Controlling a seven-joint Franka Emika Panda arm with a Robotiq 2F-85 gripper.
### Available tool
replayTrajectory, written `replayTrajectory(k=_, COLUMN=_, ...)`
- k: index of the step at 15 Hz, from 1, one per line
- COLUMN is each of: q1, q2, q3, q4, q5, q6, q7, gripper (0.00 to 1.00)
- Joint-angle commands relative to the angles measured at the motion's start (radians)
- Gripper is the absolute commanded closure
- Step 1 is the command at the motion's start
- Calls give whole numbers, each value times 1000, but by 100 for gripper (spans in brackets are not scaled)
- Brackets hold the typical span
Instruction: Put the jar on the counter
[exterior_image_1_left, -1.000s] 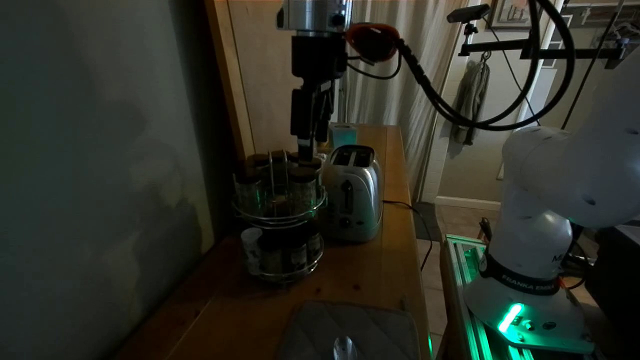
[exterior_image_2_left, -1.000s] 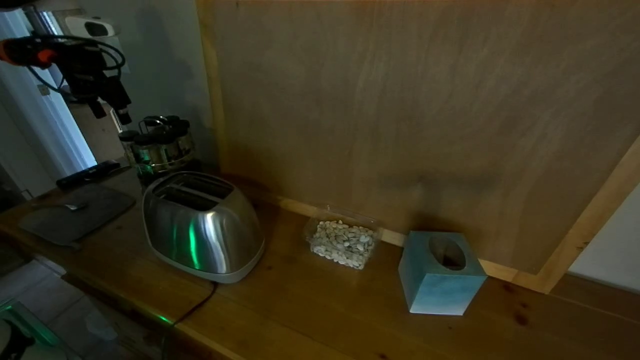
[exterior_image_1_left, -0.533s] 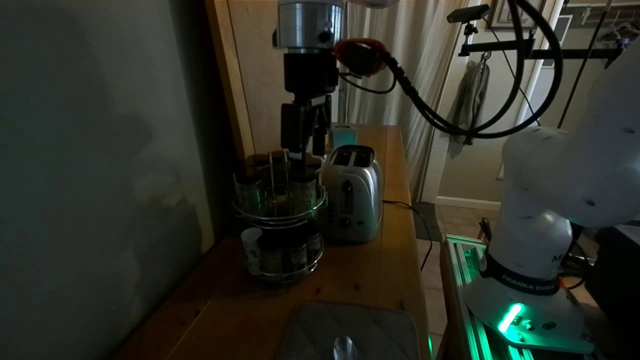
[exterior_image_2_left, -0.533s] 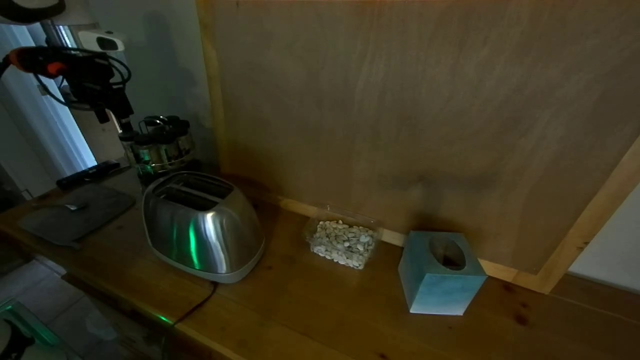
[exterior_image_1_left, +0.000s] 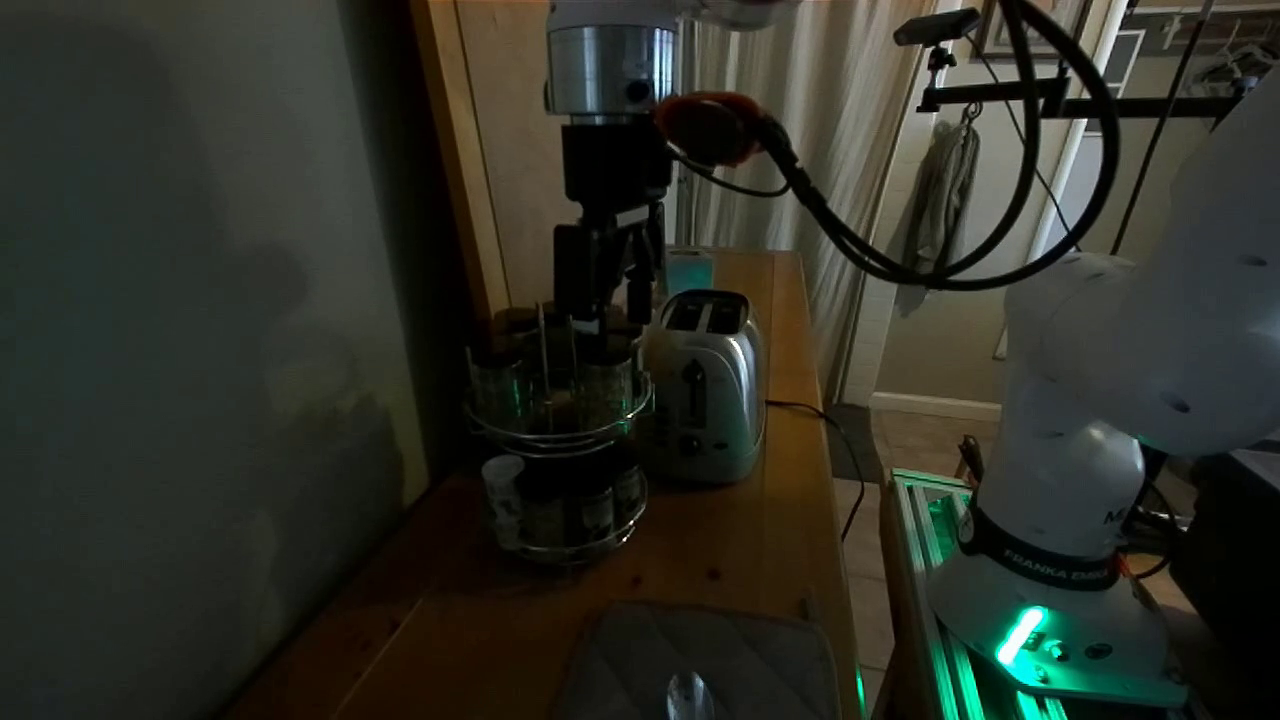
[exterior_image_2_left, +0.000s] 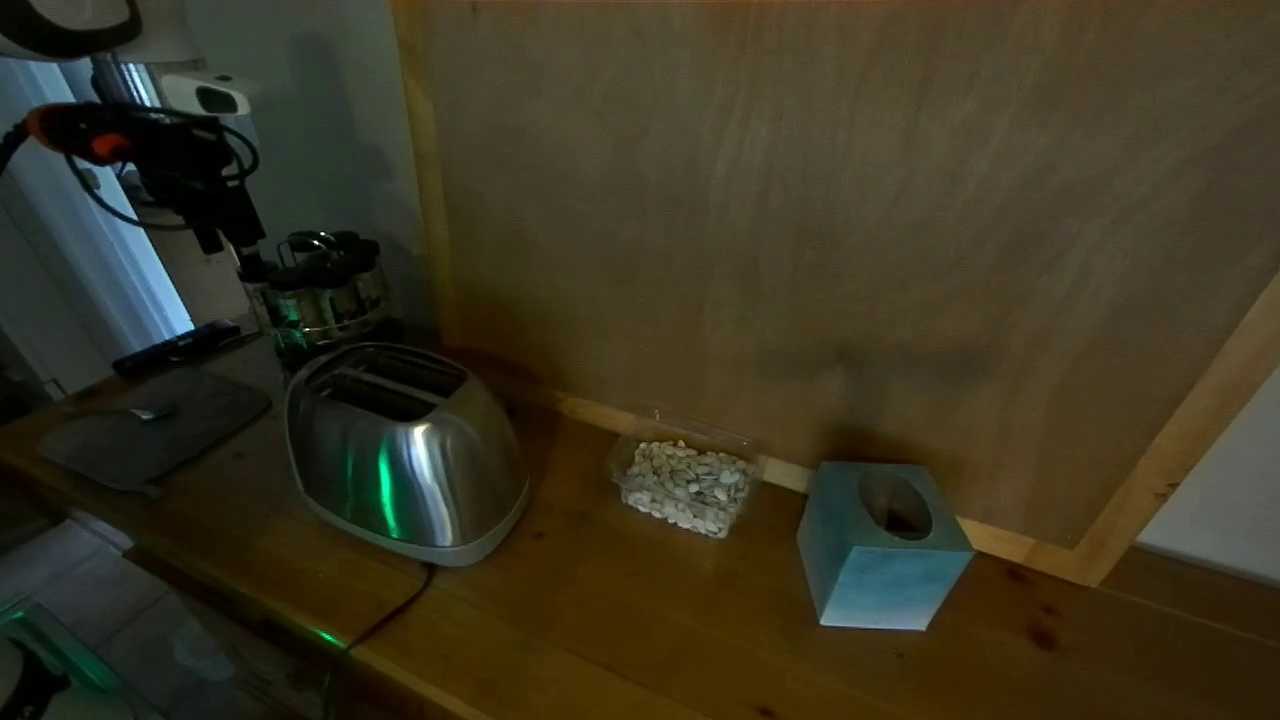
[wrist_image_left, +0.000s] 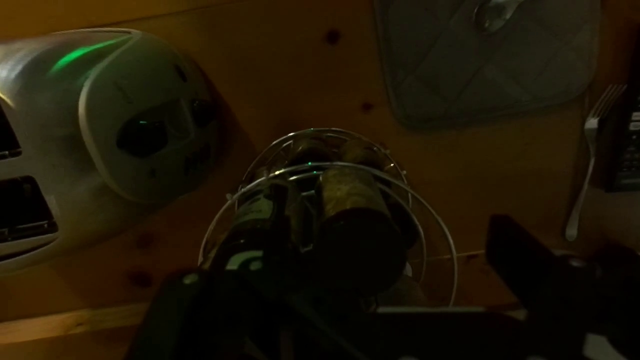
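Hanging: jaws, spread apart, at the upper tier of the wire rack (exterior_image_1_left: 560, 440); whether they touch anything there, I cannot tell.
Jar (wrist_image_left: 357, 225): dark-lidded, in that rack, showing between the jaws in the wrist view, ungripped; other jars (exterior_image_1_left: 500, 390) stand there too, and I cannot tell which one the task means.
Bench (exterior_image_1_left: 760, 560): brown wood, carrying the rack.
Toaster (exterior_image_1_left: 705, 400): silvery, just beside the rack.
Mat (exterior_image_1_left: 640, 660): grey, quilted, a spoon (exterior_image_1_left: 688, 695) on it.
Fork (wrist_image_left: 590, 155): just beside the mat.
Blue box (exterior_image_2_left: 885, 560): in an exterior view, near a clear tub (exterior_image_2_left: 715, 438) of pale pieces (exterior_image_2_left: 685, 490).
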Motion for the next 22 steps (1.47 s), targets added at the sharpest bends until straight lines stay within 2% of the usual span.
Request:
replayTrajectory(k=1, q1=-5, q2=18, q3=12, q4=10, q5=10, q6=-10, q7=69, gripper=0)
replayTrajectory(k=9, q1=-18, q2=33, q3=51, q4=13, q5=-28, q6=-10, q7=230, gripper=0)
replayTrajectory(k=10, q1=-21, q2=34, q3=57, q4=13, q5=-37, q6=-11, q7=245, gripper=2)
replayTrajectory(k=11, q1=-23, q2=36, q3=62, q4=13, q5=-48, q6=-12, q7=262, gripper=26)
replayTrajectory(k=13, q1=-24, q2=40, q3=67, q4=14, q5=-65, q6=-15, q7=284, gripper=31)
replayTrajectory(k=14, q1=-24, q2=41, q3=69, q4=14, q5=-79, q6=-14, q7=297, gripper=8)
replayTrajectory(k=17, q1=-27, q2=42, q3=83, q4=16, q5=-142, q6=-14, q7=338, gripper=0)
replayTrajectory(k=20, q1=-23, q2=43, q3=87, q4=15, q5=-177, q6=-11, q7=356, gripper=0)
replayTrajectory(k=21, q1=-21, q2=44, q3=86, q4=14, q5=-182, q6=-10, q7=359, gripper=25)
replayTrajectory(k=22, q1=-20, q2=45, q3=85, q4=14, q5=-182, q6=-11, q7=360, gripper=28)
